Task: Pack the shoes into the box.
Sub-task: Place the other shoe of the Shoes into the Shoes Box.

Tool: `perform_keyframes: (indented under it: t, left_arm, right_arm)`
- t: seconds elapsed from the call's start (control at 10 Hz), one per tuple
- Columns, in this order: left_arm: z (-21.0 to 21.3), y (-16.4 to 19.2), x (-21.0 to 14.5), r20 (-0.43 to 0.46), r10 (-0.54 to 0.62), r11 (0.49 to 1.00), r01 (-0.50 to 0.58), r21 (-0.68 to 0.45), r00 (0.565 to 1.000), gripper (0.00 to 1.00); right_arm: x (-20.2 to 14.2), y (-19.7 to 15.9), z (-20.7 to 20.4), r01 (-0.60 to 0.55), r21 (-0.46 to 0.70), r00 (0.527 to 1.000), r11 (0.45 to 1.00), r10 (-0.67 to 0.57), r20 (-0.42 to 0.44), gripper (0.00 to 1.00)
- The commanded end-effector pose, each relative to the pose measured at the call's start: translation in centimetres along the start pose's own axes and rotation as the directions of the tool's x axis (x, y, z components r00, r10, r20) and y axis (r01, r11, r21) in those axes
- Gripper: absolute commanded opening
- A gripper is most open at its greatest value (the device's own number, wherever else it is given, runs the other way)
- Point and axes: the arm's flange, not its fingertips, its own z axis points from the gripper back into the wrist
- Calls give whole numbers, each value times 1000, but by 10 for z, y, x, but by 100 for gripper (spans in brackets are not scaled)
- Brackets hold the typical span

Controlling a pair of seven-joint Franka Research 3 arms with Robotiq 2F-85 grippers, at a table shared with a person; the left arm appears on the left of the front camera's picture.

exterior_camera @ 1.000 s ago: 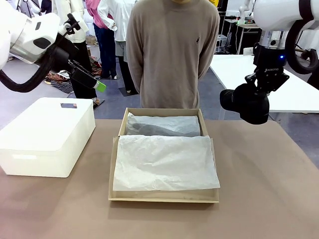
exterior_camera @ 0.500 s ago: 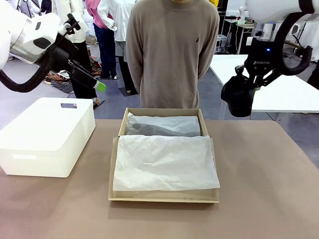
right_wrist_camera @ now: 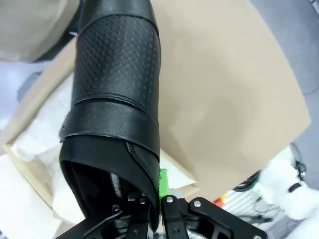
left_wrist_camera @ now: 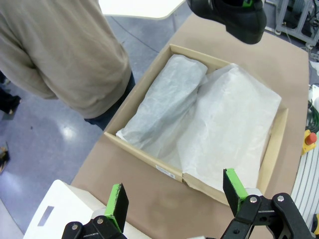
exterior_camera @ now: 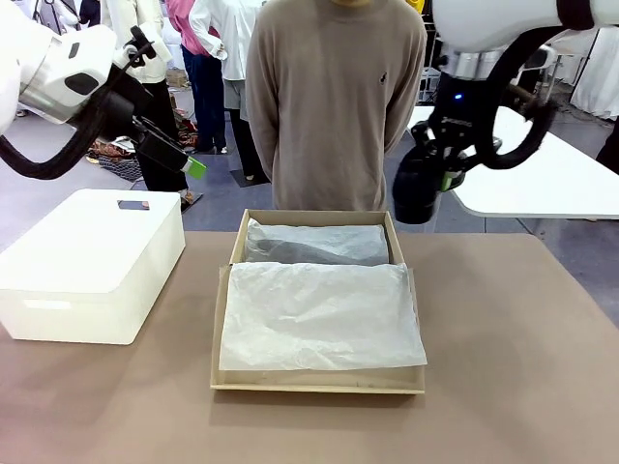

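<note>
The right pincer was clamped shut on the rim of a black strapped shoe, holding it aloft near the far right corner of the cardboard box on the counter. A tissue-wrapped dark shape lay in the box's far half. The left pincer hung open and empty near a white plastic bin. A white label on the box wall was too small to read.

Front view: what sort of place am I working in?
Probably a robotics lab or test hall: a person stands at the shared table, another white table sits behind, and more people stand farther back.
</note>
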Motion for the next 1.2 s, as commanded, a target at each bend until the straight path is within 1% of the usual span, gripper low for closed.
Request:
perform_keyframes:
  t: [0.0,0.1,0.2,0.3,0.8,0.9,1.0,1.1]
  left_arm:
    - [1,1,0,13,-5,1000,5,-19,1000,100]
    - [1,1,0,13,-5,1000,5,-19,1000,100]
    - [1,1,0,13,-5,1000,5,-19,1000,100]
    - [1,1,0,13,-5,1000,5,-19,1000,100]
    - [1,1,0,13,-5,1000,5,-19,1000,100]
    - [1,1,0,13,-5,1000,5,-19,1000,100]
    - [1,1,0,13,-5,1000,5,-19,1000,100]
    - [1,1,0,13,-5,1000,5,-19,1000,100]
  right_arm:
    - [-22,8,-6,33,102,999,994,-35,27,0]
    - [-29,12,-5,33,112,999,993,-38,36,0]
    - [-31,11,-6,-5,103,999,995,1,42,0]
    - [-24,16,-4,16,66,1000,998,-17,12,0]
    - [-24,16,-4,16,66,1000,998,-17,12,0]
    - [-25,15,-11,14,58,1000,998,-14,8,0]
    - [-32,19,-7,95,73,995,993,-98,26,0]
    - [-47,27,-3,151,81,987,985,-155,46,0]
